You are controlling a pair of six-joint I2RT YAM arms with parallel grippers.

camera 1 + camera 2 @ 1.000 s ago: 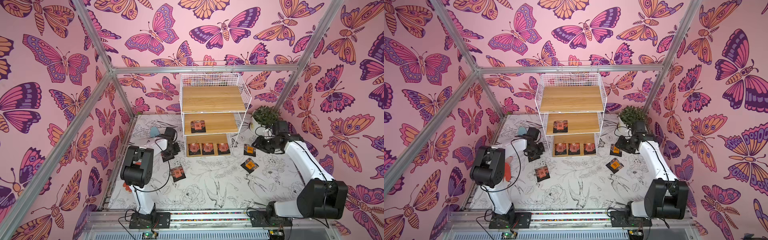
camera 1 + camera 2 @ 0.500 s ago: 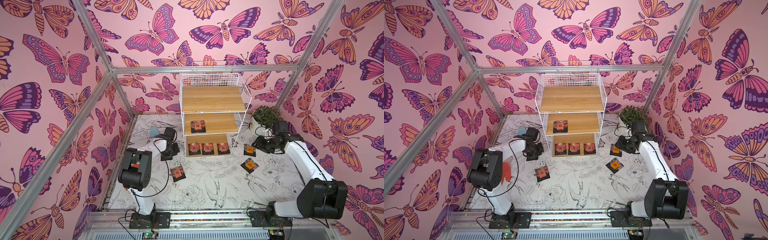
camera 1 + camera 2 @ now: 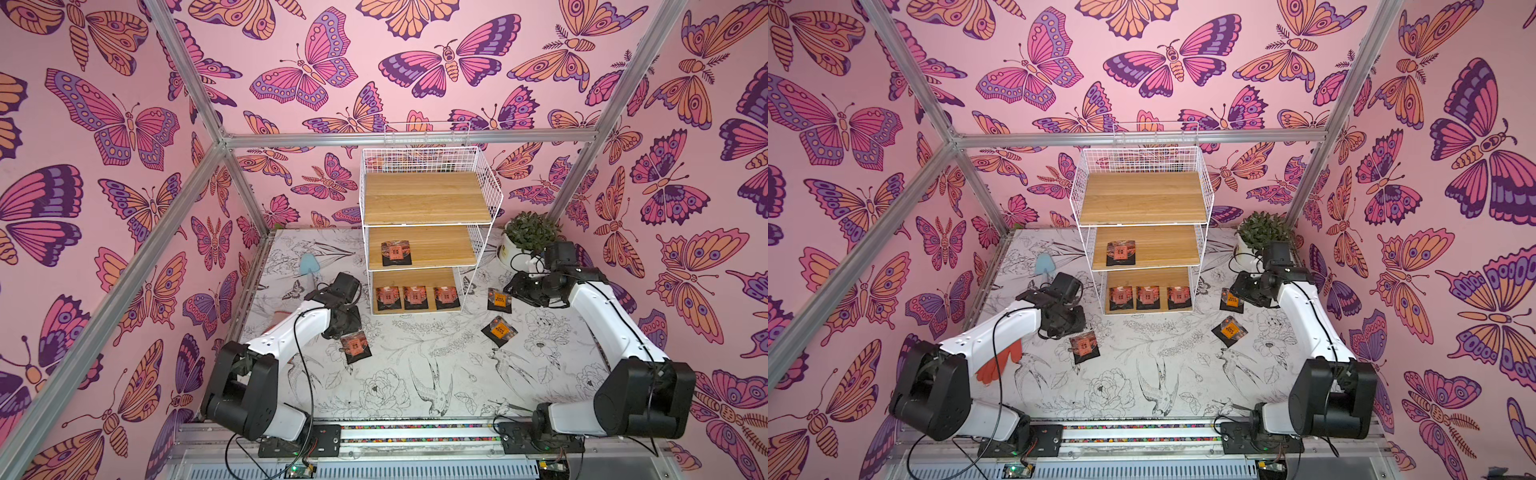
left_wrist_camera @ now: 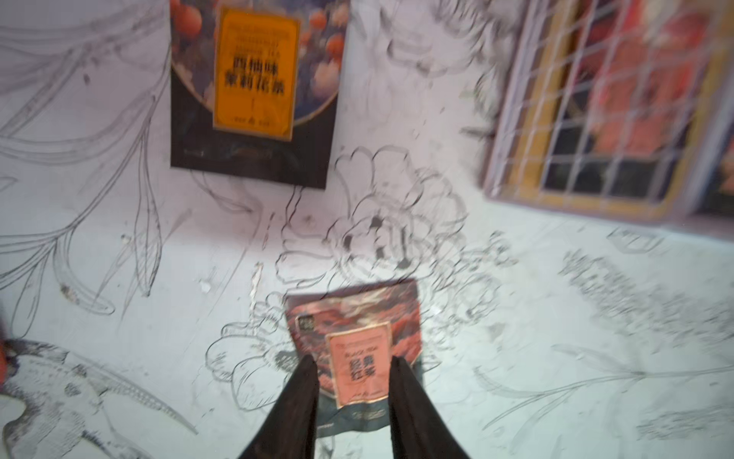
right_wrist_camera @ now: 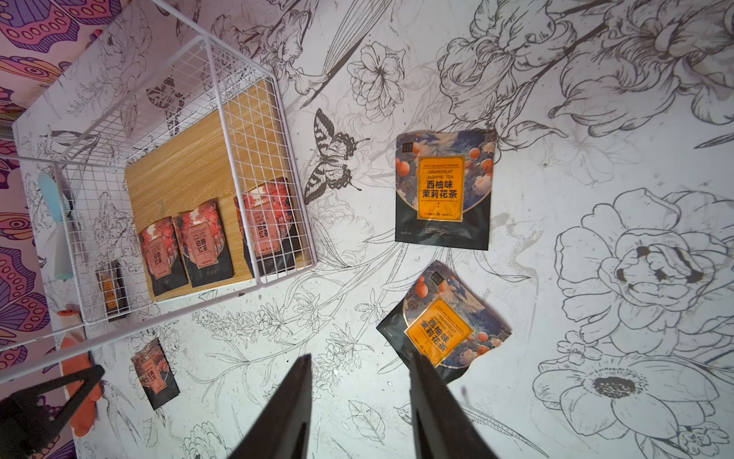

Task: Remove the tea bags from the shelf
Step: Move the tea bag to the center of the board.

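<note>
The shelf [image 3: 428, 199] stands at the back of the table. One pink-labelled tea bag [image 3: 397, 252] lies on its middle board and three lie in a row on the bottom board [image 3: 415, 296]. Another pink-labelled tea bag [image 4: 357, 341] lies flat on the table left of the shelf. My left gripper [image 4: 353, 359] is open just above it, a finger on either side of the label. Two orange-labelled tea bags [image 5: 444, 190] [image 5: 441, 337] lie on the table right of the shelf. My right gripper [image 5: 360, 356] hangs open and empty beside them. A third orange tea bag [image 4: 254, 87] lies near the shelf's left side.
A potted plant [image 3: 530, 232] stands at the back right behind my right arm. An orange glove [image 3: 998, 363] lies under my left arm. A light blue tool [image 3: 308, 264] lies at the back left. Metal frame posts [image 3: 245, 195] run along the table's edges.
My left gripper's jaws have parted and moved over to the pink-labelled tea bag, which stays in the same spot on the table. The left arm's elbow has swung back. The right arm has not moved.
</note>
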